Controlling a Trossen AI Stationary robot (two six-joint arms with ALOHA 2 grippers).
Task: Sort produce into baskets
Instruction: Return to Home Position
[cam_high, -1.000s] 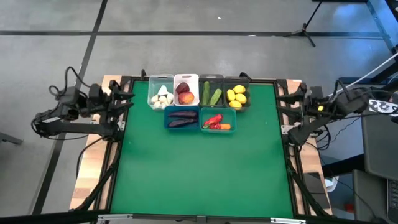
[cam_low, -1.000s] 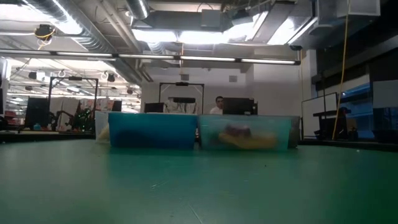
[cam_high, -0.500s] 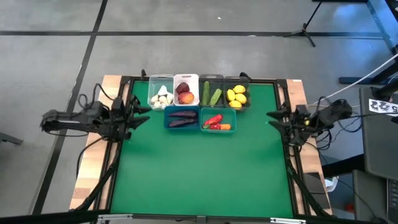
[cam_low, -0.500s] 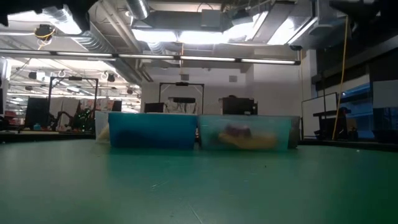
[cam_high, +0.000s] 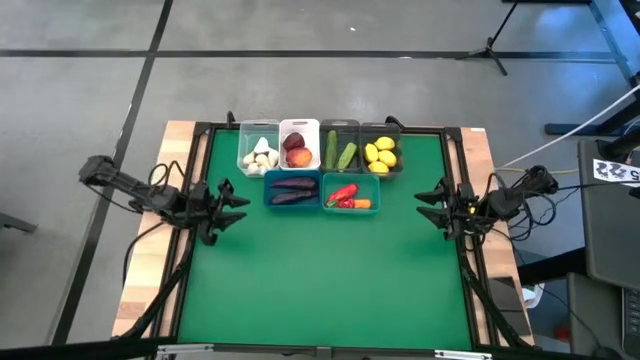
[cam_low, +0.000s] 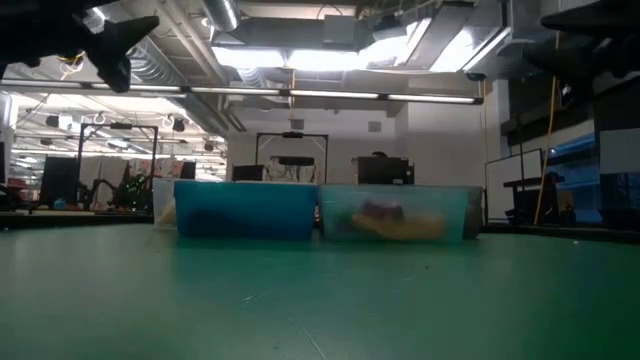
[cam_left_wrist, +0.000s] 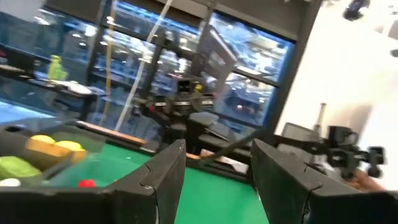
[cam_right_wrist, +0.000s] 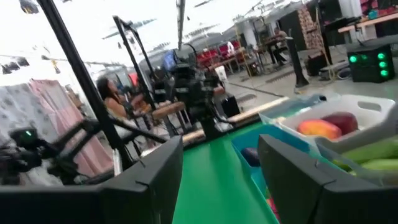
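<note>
Six baskets stand at the far middle of the green mat, all holding produce: a clear one with garlic (cam_high: 259, 152), a white one with peaches (cam_high: 298, 148), two dark ones with cucumbers (cam_high: 339, 152) and lemons (cam_high: 381, 154), a blue one with eggplants (cam_high: 293, 190), and a teal one with peppers and a carrot (cam_high: 351, 195). My left gripper (cam_high: 236, 203) hovers open over the mat's left edge and points toward the mat's middle. My right gripper (cam_high: 428, 203) hovers open over the right edge, facing it. Both are empty and well away from the baskets.
The green mat (cam_high: 320, 280) stretches bare from the baskets to the near edge. In the low view the blue basket (cam_low: 245, 208) and the teal basket (cam_low: 395, 212) stand side by side. Black frame rails and cables run along both sides of the table.
Both arms have folded down from beside the far corners. Each gripper has sunk lower and moved toward the near edge and a little inward over the mat's side. Both grippers stay open. The baskets and produce have not moved.
</note>
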